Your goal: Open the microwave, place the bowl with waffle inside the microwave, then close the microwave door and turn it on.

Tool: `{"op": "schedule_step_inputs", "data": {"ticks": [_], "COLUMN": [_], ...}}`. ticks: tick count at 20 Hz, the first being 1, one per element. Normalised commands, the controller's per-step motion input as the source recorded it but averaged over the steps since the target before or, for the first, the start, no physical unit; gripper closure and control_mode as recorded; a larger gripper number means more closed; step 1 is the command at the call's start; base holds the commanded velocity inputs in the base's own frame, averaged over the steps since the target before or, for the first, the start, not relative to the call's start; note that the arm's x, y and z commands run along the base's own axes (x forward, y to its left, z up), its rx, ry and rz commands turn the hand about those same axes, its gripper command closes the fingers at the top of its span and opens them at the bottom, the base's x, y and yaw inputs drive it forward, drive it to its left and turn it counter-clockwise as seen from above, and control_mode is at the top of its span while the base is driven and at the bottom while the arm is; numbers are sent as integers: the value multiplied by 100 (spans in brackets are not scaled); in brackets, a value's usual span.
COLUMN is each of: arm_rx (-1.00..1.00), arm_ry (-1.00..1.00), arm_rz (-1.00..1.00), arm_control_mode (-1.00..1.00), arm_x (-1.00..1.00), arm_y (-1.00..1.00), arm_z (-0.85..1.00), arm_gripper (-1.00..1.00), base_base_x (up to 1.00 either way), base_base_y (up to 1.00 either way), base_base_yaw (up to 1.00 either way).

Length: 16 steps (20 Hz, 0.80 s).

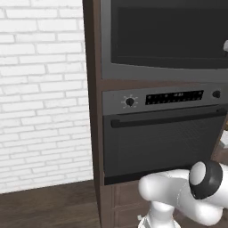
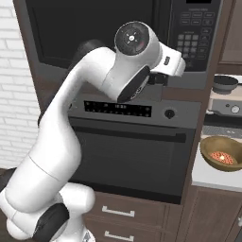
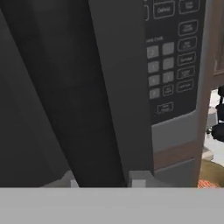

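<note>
The microwave (image 1: 164, 67) sits high in the brown cabinet, and its dark glass microwave door (image 2: 90, 28) lies flush and closed. My gripper (image 2: 159, 78) is at the door's right edge, beside the keypad (image 2: 196, 33). In the hand view the gripper (image 3: 105, 181) is open, with a dark vertical handle strip (image 3: 96, 109) running between its fingertips (image 3: 138, 180), and the keypad (image 3: 170, 65) is to the right. The brown bowl (image 2: 221, 153) with the reddish waffle rests on the counter at right, apart from the gripper. Its rim (image 3: 212, 175) peeks in at the hand view's lower right.
Below the microwave is the oven (image 2: 132, 151) with knobs, a display strip and a bar handle (image 1: 164, 118). A dark bowl-like part sits on top of the coffee machine at right. Drawers (image 2: 118, 212) lie under the oven. A white brick wall (image 1: 40, 89) is to the left.
</note>
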Motion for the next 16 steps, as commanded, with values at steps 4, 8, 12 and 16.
{"op": "schedule_step_inputs", "data": {"ticks": [4,8,12,16], "arm_rx": [-7,-12,-12,-11], "arm_ry": [0,4,1,0], "arm_rz": [-29,-31,-30,-29], "arm_control_mode": [-100,-100,-100,-100], "arm_x": [-100,-100,-100,-100], "arm_y": [49,73,67,67], "arm_z": [0,-1,-11,-12], "arm_gripper": [100,100,100,100], "base_base_x": [0,0,0,0], "base_base_y": [0,0,0,0], "base_base_yaw": [0,0,0,0]}}
